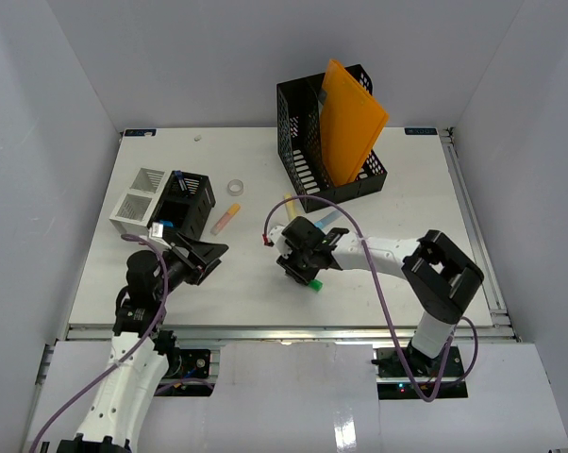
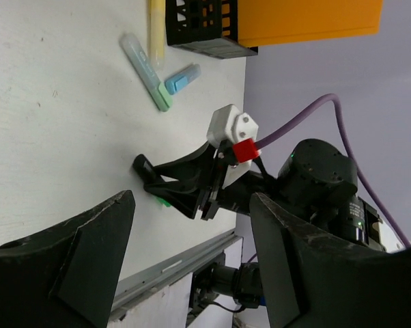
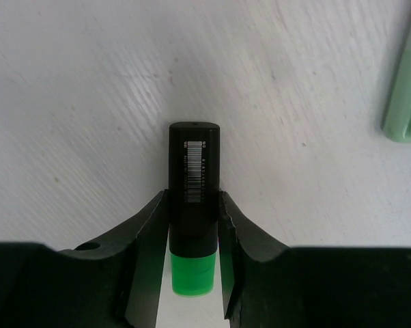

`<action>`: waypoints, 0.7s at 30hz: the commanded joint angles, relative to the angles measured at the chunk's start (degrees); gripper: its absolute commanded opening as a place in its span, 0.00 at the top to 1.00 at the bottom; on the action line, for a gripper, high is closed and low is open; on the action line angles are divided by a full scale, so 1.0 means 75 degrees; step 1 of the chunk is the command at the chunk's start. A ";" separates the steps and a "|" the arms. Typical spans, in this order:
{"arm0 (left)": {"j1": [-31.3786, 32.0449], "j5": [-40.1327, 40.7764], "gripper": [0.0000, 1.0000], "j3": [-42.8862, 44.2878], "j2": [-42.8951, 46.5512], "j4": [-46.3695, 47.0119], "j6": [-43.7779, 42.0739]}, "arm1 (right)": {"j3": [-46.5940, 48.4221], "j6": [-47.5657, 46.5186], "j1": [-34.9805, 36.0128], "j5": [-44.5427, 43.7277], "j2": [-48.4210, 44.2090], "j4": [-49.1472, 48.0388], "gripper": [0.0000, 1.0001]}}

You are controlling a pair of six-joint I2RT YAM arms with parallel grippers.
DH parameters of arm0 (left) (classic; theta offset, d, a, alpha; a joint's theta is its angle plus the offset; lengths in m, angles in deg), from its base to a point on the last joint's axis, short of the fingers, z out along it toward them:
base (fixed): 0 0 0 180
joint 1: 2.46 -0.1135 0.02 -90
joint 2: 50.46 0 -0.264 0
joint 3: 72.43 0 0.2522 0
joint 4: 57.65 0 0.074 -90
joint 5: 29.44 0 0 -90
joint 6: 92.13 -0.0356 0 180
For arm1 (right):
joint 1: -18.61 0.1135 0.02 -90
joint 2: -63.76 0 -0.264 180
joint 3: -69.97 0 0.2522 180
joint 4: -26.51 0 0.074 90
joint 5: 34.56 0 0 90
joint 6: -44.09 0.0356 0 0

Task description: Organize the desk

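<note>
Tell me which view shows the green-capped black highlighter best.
Right wrist: the highlighter lies centred, clamped in the right gripper, barcode visible. Top external shows only its green cap; left wrist its black end and a green sliver.

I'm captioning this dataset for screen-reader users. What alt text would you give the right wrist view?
The right gripper is closed on a black highlighter with a green end and a barcode label, seen against the white desk. Part of a pale green marker shows at the right edge.
</note>
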 commanded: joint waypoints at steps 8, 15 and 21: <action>0.2296 0.0839 0.27 0.0499 -0.2773 0.2842 0.0473 | 0.0401 -0.2193 -0.2393 0.4805 -0.1596 0.1381 0.92; 0.3549 0.1779 0.34 0.1537 -0.5009 0.3925 0.0671 | 0.0159 -0.2232 -0.2826 0.5194 -0.2349 0.1280 0.92; 0.4108 0.2151 0.34 0.2313 -0.6429 0.4552 0.0754 | 0.0133 -0.2153 -0.2972 0.5347 -0.2534 0.1205 0.92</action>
